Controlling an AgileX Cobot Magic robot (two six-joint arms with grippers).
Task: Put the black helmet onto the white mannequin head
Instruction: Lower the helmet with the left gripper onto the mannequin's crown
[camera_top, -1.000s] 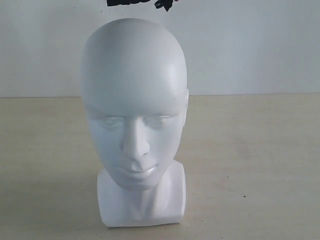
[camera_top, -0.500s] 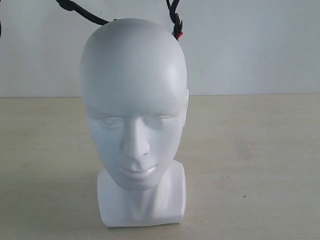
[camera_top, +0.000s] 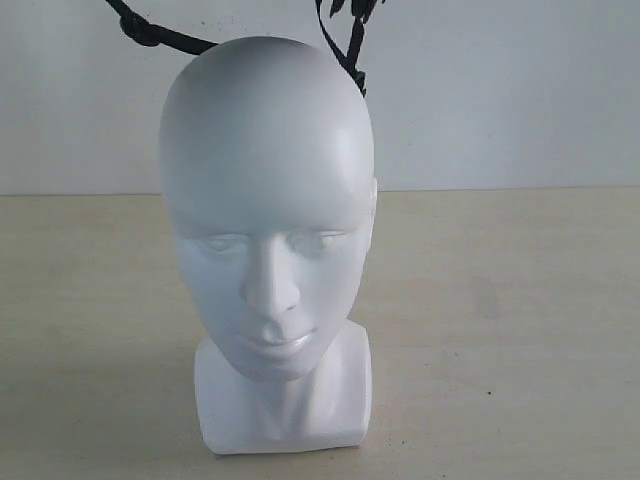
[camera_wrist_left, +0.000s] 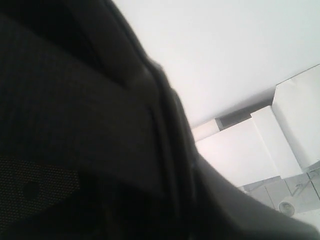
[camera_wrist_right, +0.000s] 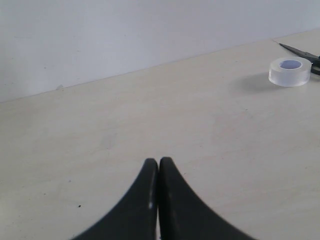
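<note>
The white mannequin head (camera_top: 265, 200) stands upright on the table, facing the exterior camera. Above and behind its crown hang two black chin straps (camera_top: 340, 50) of the black helmet, whose shell is out of the exterior view past the top edge. In the left wrist view the black helmet (camera_wrist_left: 75, 125) fills most of the picture at very close range, and my left gripper's fingers cannot be told apart from the dark shell; the helmet hangs in the air with that gripper on it. My right gripper (camera_wrist_right: 158, 162) is shut and empty, low over the bare table.
A clear tape roll (camera_wrist_right: 290, 71) and black scissors (camera_wrist_right: 300, 51) lie on the table far from my right gripper. White boxes (camera_wrist_left: 240, 155) show past the helmet in the left wrist view. A plain white wall stands behind the table.
The helmet's straps have dropped from the top edge of the exterior view to hang beside the head's crown. The head and the right gripper have not moved.
</note>
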